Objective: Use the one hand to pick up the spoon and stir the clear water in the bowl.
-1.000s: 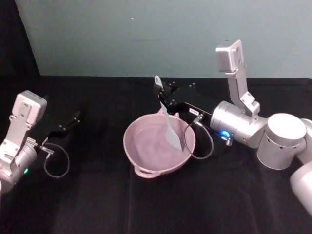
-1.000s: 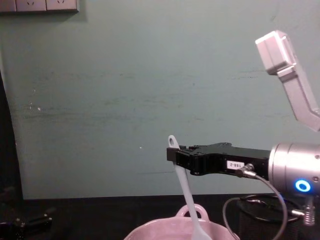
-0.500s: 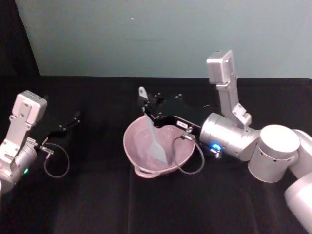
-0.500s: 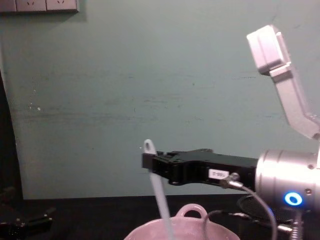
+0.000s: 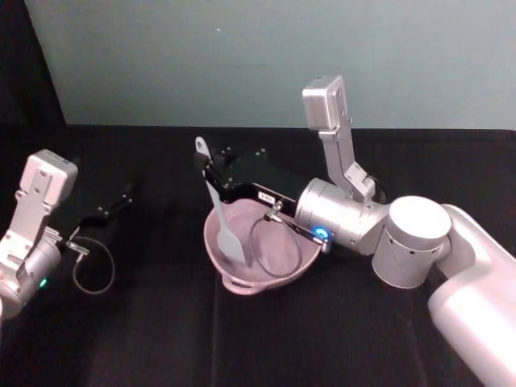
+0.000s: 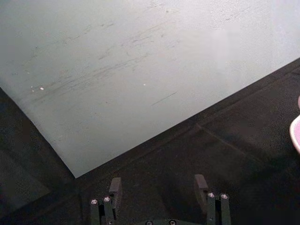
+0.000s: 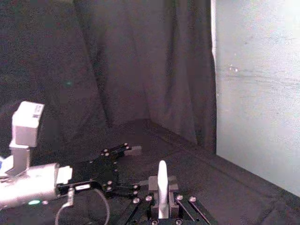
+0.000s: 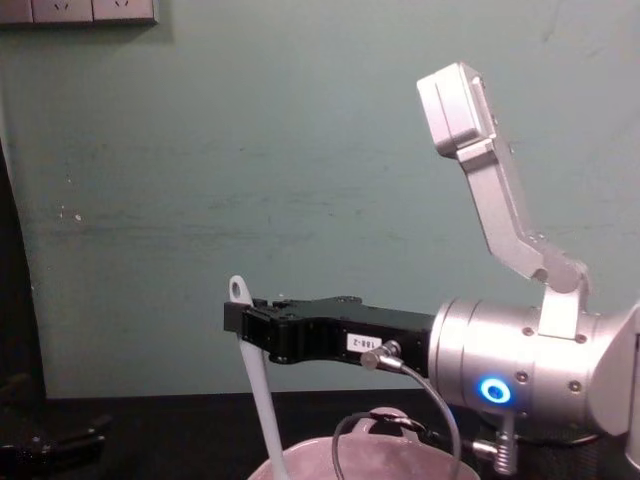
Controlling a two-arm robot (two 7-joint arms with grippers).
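The right gripper (image 5: pixel 208 168), reaching over the pale pink bowl (image 5: pixel 284 256), has its jaws closed on the upper handle of the slim white spoon (image 5: pixel 216 211), whose flat blade hangs inside the bowl close to its left wall. Pushing farther that way could shove the bowl or tip it. The left gripper (image 5: pixel 119 200) is parked well left of the bowl, jaws apart and empty.

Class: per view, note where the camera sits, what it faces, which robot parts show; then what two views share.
Head: high, looking down on bowl; right gripper shut on spoon, left arm parked.
Chest: low, facing wall; right gripper, spoon.
Left wrist: behind open left gripper, facing wall.
Right wrist: behind its fingers, facing left arm.
Shared: spoon, head and chest.
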